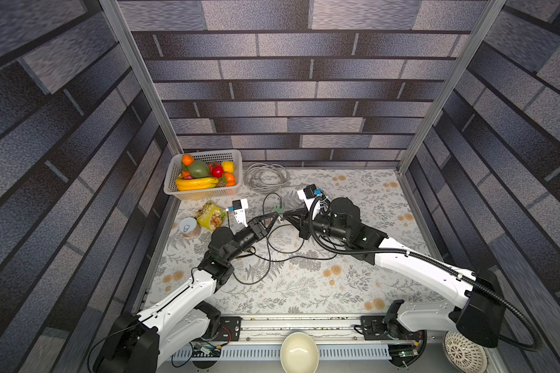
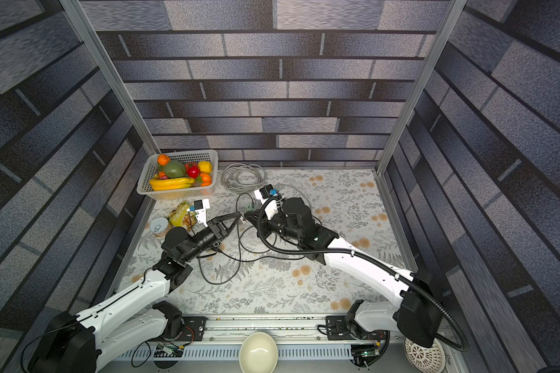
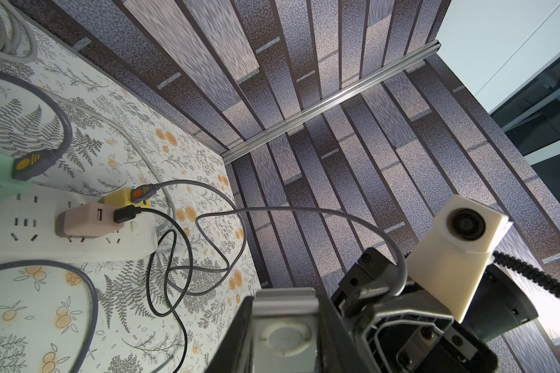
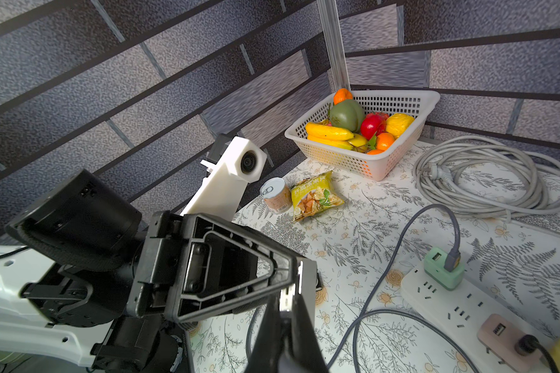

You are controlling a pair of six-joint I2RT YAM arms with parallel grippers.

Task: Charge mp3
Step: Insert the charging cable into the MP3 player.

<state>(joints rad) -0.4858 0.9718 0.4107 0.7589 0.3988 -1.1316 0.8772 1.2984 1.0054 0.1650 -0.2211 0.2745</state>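
Left claw [image 1: 276,217] grips one mp3 [image 3: 283,336], right claw [image 1: 287,215] pinches one cable [image 3: 304,210]; three chargers [image 3: 88,222] plugged.

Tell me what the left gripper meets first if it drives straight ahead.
Probably the right gripper, which faces the left gripper tip to tip, grey cable in its jaws; the gap's depth is unclear.

- Your tabletop [image 4: 369,206] wears a smooth, matt printed covering.
- The basket [image 4: 346,160] is white latticed plastic; beside it, a glossy snack bag [image 4: 316,197].
- The mp3 [image 3: 283,332]: satin silvery metal, white plastic wheel.
- The grey cable [image 3: 401,271] looks matt, rubbery.
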